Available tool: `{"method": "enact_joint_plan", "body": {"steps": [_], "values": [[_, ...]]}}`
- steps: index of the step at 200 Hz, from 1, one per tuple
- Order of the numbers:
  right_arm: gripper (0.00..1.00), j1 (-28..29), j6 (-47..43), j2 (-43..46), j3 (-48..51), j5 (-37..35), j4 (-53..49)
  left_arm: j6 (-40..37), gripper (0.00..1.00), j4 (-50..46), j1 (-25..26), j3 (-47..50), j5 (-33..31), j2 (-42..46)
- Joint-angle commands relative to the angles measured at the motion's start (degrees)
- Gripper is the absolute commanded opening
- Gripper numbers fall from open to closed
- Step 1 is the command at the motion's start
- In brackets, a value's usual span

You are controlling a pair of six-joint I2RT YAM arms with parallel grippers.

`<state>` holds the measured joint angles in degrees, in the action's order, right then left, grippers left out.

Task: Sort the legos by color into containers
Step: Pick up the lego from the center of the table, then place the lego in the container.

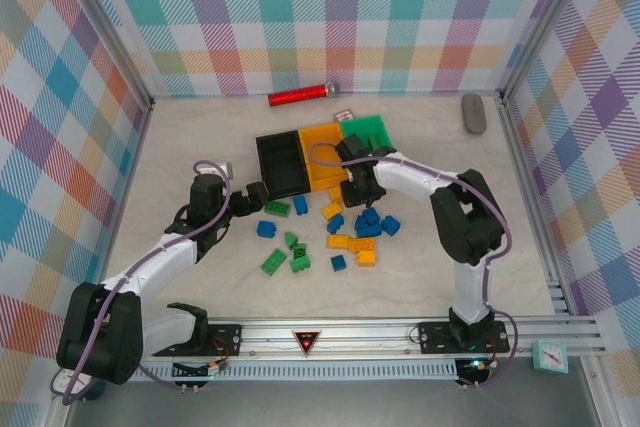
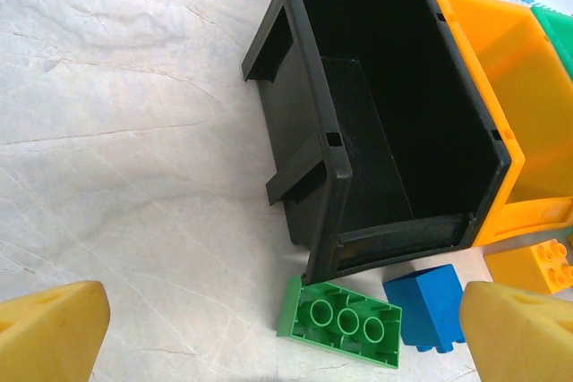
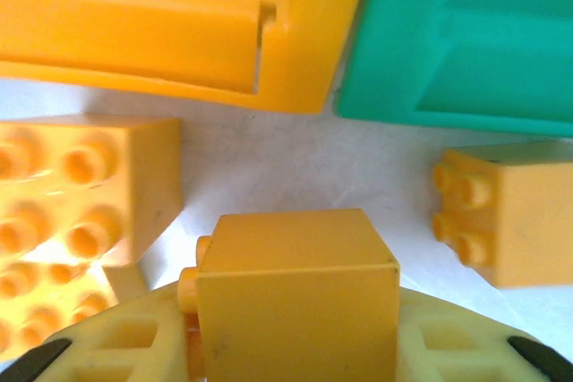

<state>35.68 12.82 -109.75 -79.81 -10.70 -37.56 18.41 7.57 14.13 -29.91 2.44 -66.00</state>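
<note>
Gripping orange brick (image 3: 295,288) in right claw (image 1: 352,187), beside orange bin (image 3: 170,24); left claw (image 1: 257,194) wide, empty. Next: lift over bin, release.

Three bins stood in a touching row: the black open-top rectangular plastic bin (image 1: 282,164) on the left, the orange plastic bin (image 1: 322,152) in the middle, the green plastic bin (image 1: 372,132) on the right. Small studded plastic bricks (image 1: 366,231) lay scattered on the table (image 1: 180,137) before the row. One orange-yellow studded brick (image 3: 295,292) sat between the fingers of the right gripper (image 3: 286,346), just before the junction of the middle and right bins. A red glittery cylinder (image 1: 300,95) lay behind the row. A grey oval object (image 1: 473,113) lay well apart to the right.
</note>
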Motion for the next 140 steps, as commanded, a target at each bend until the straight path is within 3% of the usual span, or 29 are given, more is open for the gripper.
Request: {"method": "enact_joint_plan", "body": {"steps": [1, 56, 82, 140], "values": [[0.36, 0.0, 0.6, 5.1, -2.4, 2.2, -1.5, 0.1, 1.00, 0.2, 0.2, -0.4, 0.0, 0.6], [0.41, -0.3, -0.2, -3.3, -19.7, 1.8, -4.2, 0.1, 1.00, -0.1, 0.2, -0.7, 0.3, 0.3], [0.57, -0.4, -0.1, -6.8, -25.9, 1.1, -5.8, -0.5, 1.00, -1.2, 0.2, -1.0, -0.9, 0.9], [0.59, 2.5, -0.7, -1.0, -13.7, 3.1, -4.0, -0.3, 1.00, -0.9, 0.2, -1.4, 0.1, 0.4]]}}
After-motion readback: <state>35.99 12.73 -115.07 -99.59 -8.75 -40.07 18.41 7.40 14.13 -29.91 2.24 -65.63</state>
